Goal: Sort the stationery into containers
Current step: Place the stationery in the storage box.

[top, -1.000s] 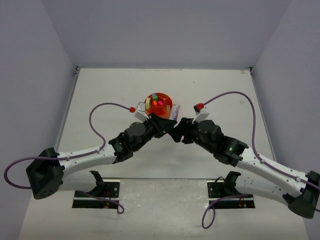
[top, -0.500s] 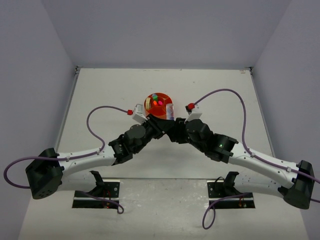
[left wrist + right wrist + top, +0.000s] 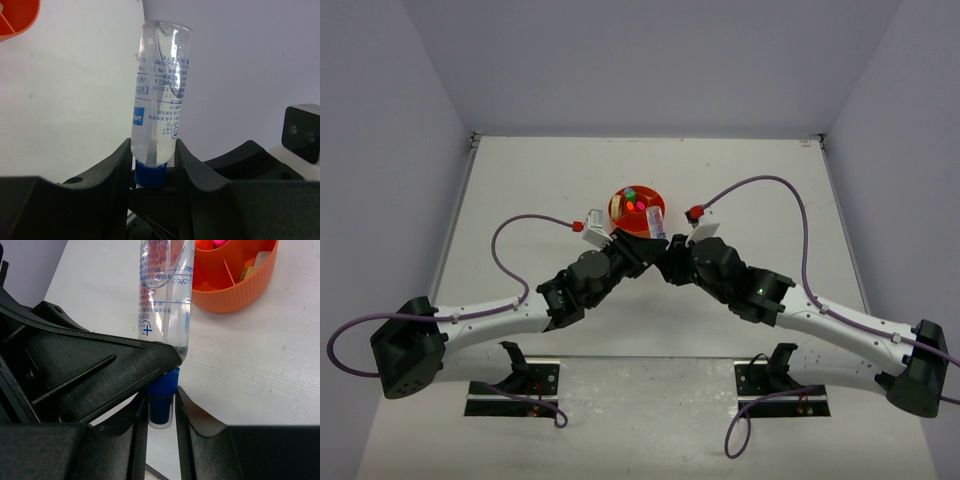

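A clear tube with blue print and a blue cap (image 3: 160, 95) is a small bottle; it stands tip-down between both grippers. My left gripper (image 3: 154, 150) is shut on its body just above the blue collar. My right gripper (image 3: 161, 405) is closed around the blue cap (image 3: 161, 400) from below. In the top view the tube (image 3: 655, 219) sticks up just right of the round orange organizer (image 3: 616, 212), with the left gripper (image 3: 645, 245) and right gripper (image 3: 666, 256) meeting beneath it. The organizer (image 3: 235, 290) holds pink and green capped markers in its centre cup and a tan block (image 3: 246, 272).
The left gripper's black finger (image 3: 100, 370) fills the left of the right wrist view. The organizer's rim (image 3: 17, 20) shows at the top left of the left wrist view. Purple cables arc over the table on both sides of the arms.
The right arm has swung left and brought its gripper up to the left one, onto the tube's cap. The left gripper and tube have shifted slightly left.
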`<state>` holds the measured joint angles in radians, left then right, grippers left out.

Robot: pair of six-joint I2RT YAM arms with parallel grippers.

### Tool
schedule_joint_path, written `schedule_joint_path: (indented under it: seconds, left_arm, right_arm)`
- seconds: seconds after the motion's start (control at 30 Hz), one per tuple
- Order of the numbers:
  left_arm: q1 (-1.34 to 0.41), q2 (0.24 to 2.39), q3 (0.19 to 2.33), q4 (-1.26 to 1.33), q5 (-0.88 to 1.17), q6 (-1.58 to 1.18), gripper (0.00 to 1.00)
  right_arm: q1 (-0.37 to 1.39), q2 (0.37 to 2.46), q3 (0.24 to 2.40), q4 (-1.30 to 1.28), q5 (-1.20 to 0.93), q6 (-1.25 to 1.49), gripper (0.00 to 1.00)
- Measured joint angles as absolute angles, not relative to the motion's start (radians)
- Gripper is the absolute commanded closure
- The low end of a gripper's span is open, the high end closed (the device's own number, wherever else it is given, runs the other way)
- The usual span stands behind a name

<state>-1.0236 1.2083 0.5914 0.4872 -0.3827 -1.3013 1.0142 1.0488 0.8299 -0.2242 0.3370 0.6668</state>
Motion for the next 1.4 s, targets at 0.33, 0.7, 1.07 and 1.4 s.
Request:
schedule_joint_path:
  seconds: [0.33,0.7,1.07,1.4]
  left_arm:
    - [-1.035,1.123,0.555,0.479,-0.388,-1.263,0.4]
    - [-1.044,1.035,0.558,0.442,-0.395,-1.14,0.09]
    - [-1.044,0.949,0.567,0.27,-0.461,-1.034,0.0]
    - [-1.037,0.893,0.703,0.239,-0.331,-0.644,0.0]
  right_arm:
    - [1.014,0.976,0.734,-0.091,0.286,0.553,1.0]
    - [1.013,0.932,0.712,-0.068,0.258,0.492,1.0]
    - [1.013,0.895,0.749,-0.214,0.252,0.477,1.0]
    - [1.013,0.877,0.789,-0.341,0.135,0.393,1.0]
